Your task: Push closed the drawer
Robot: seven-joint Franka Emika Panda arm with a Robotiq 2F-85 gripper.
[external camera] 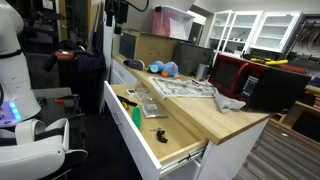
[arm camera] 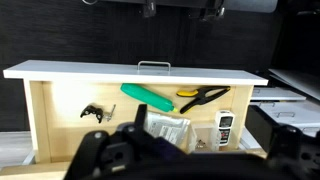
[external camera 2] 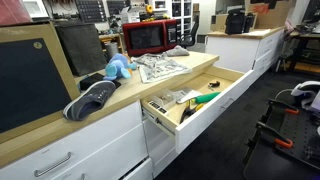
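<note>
I am seeing the gripper (arm camera: 180, 9) in the wrist view, showing at the bottom edge, its two fingers spread wide with nothing between them. It is hanging high above the back of the drawer (arm camera: 140, 72), clear of the white front and roughly in line with the small metal handle (arm camera: 153, 66).

The drawer (external camera: 125, 125) (external camera 2: 225, 100) is standing pulled far out, its pale wood floor showing in all views. Inside the drawer, a green bottle (arm camera: 150, 97) (external camera 2: 205, 97) is lying slantwise just beside yellow-and-black pliers (arm camera: 205, 97), with a small black part (arm camera: 93, 112) toward one end and a clear packet (arm camera: 165, 130) deeper in.

Right above the drawer, the counter (external camera: 240, 125) (external camera 2: 60, 130) is carrying spread papers (external camera: 185, 88) (external camera 2: 160, 67), a blue soft toy (external camera: 165, 69) (external camera 2: 118, 68) and a red microwave (external camera: 235, 72) (external camera 2: 150, 37). Grey slippers (external camera 2: 90, 100) are sitting further along the counter from the drawer.
</note>
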